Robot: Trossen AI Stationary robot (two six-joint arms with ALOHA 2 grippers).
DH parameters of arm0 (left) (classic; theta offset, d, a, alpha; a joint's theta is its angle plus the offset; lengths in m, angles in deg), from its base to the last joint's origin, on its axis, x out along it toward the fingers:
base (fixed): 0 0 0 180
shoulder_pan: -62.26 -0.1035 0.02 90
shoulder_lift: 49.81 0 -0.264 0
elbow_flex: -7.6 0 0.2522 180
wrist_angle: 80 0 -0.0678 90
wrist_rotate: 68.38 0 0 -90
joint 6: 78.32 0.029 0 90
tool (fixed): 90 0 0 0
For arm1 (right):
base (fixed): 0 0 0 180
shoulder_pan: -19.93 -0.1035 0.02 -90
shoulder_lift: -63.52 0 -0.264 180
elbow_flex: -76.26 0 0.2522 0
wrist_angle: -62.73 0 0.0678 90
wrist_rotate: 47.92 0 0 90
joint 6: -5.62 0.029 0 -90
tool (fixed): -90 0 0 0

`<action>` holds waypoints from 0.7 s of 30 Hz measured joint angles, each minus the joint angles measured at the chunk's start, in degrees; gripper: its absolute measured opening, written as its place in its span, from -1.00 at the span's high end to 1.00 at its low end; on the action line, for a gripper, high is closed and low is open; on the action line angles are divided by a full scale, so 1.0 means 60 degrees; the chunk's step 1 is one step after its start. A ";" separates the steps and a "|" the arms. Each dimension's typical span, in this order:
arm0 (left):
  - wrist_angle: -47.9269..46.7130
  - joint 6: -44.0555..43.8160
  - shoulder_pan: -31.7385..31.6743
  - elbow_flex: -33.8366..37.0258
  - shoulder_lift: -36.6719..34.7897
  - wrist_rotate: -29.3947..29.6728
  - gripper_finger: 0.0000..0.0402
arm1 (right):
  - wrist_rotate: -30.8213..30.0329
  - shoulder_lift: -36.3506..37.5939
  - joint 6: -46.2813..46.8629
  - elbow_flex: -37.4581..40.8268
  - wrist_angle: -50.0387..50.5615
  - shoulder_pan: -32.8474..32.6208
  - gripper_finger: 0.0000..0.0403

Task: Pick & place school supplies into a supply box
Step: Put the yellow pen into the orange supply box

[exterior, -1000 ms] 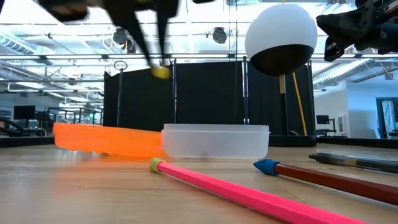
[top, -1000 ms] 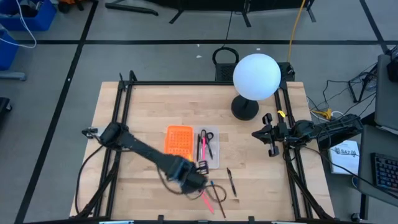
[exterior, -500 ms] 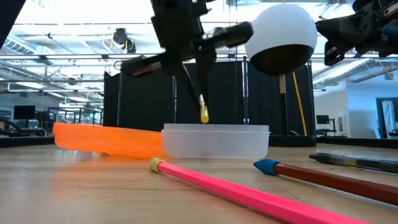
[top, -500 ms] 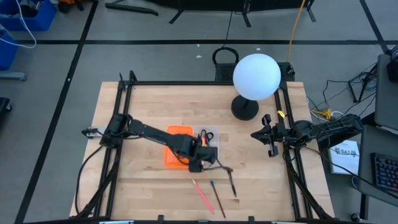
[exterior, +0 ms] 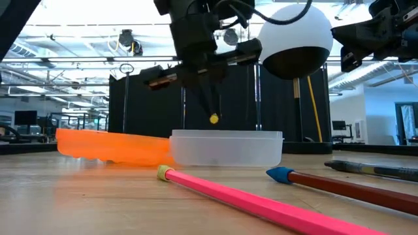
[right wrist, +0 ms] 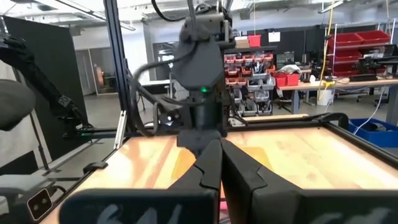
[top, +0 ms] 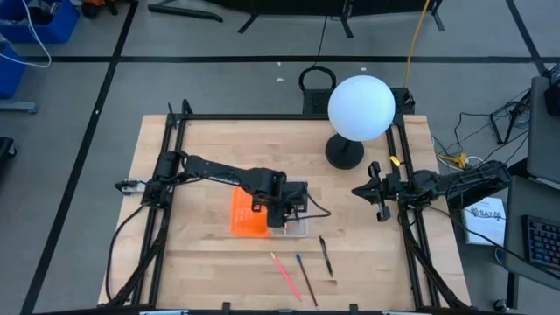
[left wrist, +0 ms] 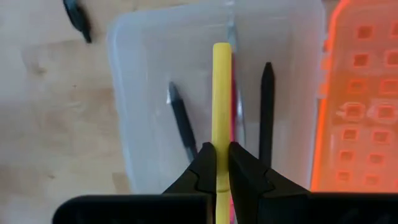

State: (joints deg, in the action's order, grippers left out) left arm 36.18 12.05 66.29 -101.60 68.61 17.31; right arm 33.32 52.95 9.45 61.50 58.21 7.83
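The supply box lies open mid-table: orange grid half [top: 248, 210] [left wrist: 357, 93], clear tray [top: 296, 214] [exterior: 225, 149] [left wrist: 134, 99]. A black pen [left wrist: 182, 123], a pink pen and another black item [left wrist: 266, 106] lie in the tray. My left gripper [top: 280, 208] [exterior: 210, 98] [left wrist: 217, 168] hovers over the tray, shut on a yellow pencil [left wrist: 221, 106]. A pink pencil [top: 284, 273] [exterior: 261, 203], a brown pencil with a blue end [top: 304, 278] [exterior: 353, 188] and a black pen [top: 325, 256] lie flat nearer the near edge. My right gripper [top: 374, 190] [right wrist: 217, 163] waits shut at the table's right edge. My left gripper pinches the yellow pencil between its two fingers, close to one end [left wrist: 221, 163]. The fingers come from above, pointing down. The pencil is lifted clear and lies roughly level across the fingertips, its free end [exterior: 213, 119] just above the tray's rim.
A white globe lamp [top: 360, 109] stands on a dark base [top: 344, 153] at the far right of the table, between the box and the right arm. Black frame rails [top: 166, 175] run along the table's left and right sides. Bare wood lies left of the box.
My left gripper, shut on the yellow pencil throughout, has travelled from near the loose pencils by the near edge toward the far edge and a little right, turning as it went. It now stands over the clear tray. The pencils on the table have stayed put.
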 joint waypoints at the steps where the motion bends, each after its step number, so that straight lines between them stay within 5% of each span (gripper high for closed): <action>1: 0.0078 0.0042 -0.0098 0.0101 -0.0011 -0.0099 0.89 | 0.0000 0.0000 -0.0023 0.0000 -0.0048 -0.0003 1.00; 16: 0.0827 0.0593 -0.0881 0.1952 -0.0029 -0.0068 0.88 | -0.0015 0.0001 -0.0218 0.0000 -0.0046 -0.0002 1.00; 21: 0.0863 0.0371 -0.0878 0.1952 -0.0027 -0.0025 0.64 | -0.0018 0.0004 -0.0218 0.0000 -0.0005 0.0000 1.00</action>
State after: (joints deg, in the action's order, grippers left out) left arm 41.35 14.28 61.02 -89.89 68.45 17.15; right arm 33.22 52.97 8.14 61.50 58.18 7.83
